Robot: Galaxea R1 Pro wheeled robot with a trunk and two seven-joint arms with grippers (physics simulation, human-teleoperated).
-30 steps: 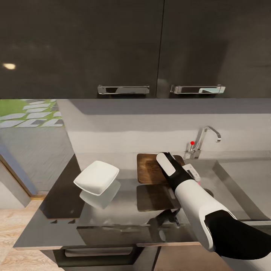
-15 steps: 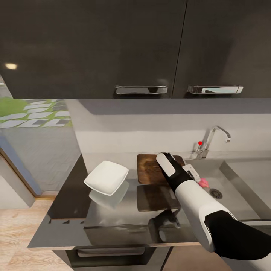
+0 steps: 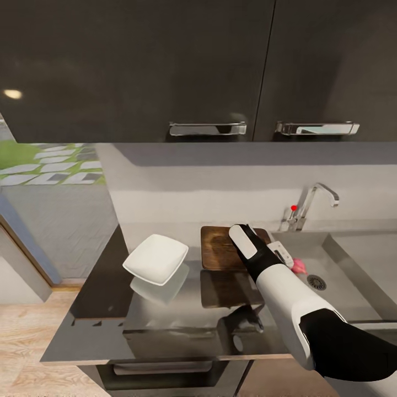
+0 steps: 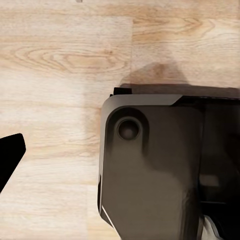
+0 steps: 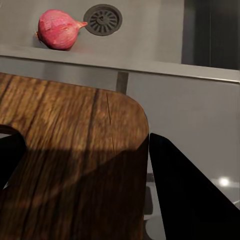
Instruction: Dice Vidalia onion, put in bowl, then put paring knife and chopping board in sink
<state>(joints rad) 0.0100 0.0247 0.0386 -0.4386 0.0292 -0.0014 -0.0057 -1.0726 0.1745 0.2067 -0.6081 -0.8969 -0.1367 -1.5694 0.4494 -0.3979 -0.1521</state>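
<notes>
The right gripper point(image 5: 82, 165) has its two dark fingers on either side of a corner of the dark brown wooden chopping board point(image 5: 65, 145), holding it above the countertop. Beyond that corner, at the upper left of the right wrist frame, the small pinkish Vidalia onion point(image 5: 57, 29) lies in the pale grey sink point(image 5: 145, 30) beside the round drain point(image 5: 103, 19). The fetch appears not yet begun; next, lower the held board onto the countertop. Whether the left gripper point(image 4: 10, 157) is spread or closed cannot be told.

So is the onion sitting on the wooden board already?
No, the onion lies in the sink beside the drain, past the board.
</notes>
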